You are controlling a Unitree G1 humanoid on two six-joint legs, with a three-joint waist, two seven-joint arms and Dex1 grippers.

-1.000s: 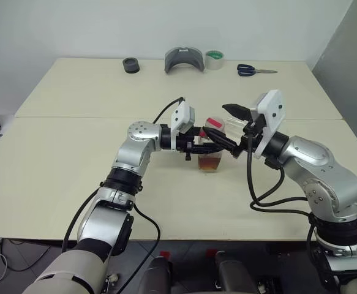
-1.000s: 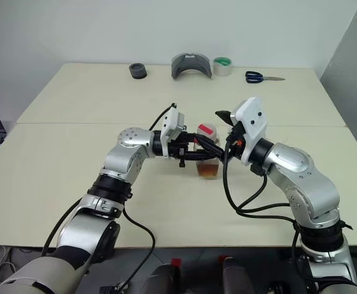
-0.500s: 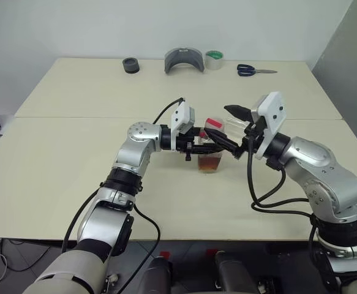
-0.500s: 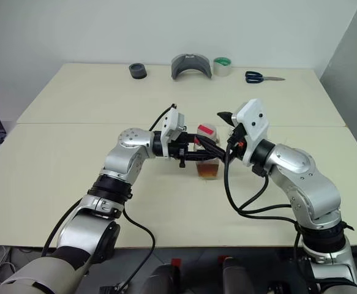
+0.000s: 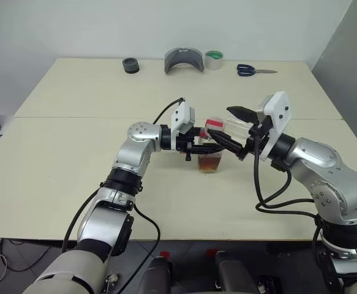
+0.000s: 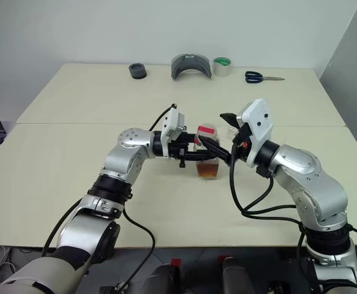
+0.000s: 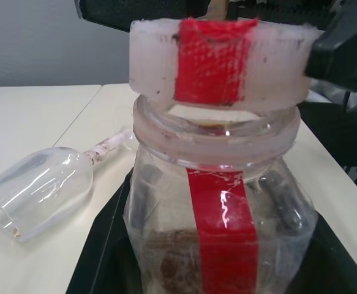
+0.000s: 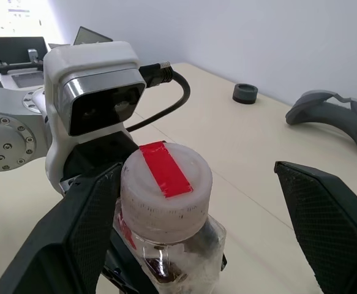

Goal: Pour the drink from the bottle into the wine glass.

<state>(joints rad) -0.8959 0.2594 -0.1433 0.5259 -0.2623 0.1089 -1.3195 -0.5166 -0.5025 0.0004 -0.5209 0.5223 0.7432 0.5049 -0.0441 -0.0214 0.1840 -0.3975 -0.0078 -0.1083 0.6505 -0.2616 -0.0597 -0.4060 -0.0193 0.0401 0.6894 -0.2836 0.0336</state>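
On the cream tabletop point(image 5: 68, 159) the right pincer point(image 8: 196, 245) hangs wide open, one finger on each side of the cap point(image 8: 165, 182) without touching it. The left pincer point(image 5: 218, 144) is clamped shut around the bottle point(image 7: 221, 220), holding it upright near the tabletop's middle. A little brown drink point(image 5: 209, 163) sits in its base. The wine glass point(image 7: 40, 187) lies tipped on its side just behind.

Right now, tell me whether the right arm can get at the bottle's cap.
Probably yes. The right gripper has its jaws open on either side of the cap, with nothing between, while the left gripper holds the bottle lower down.
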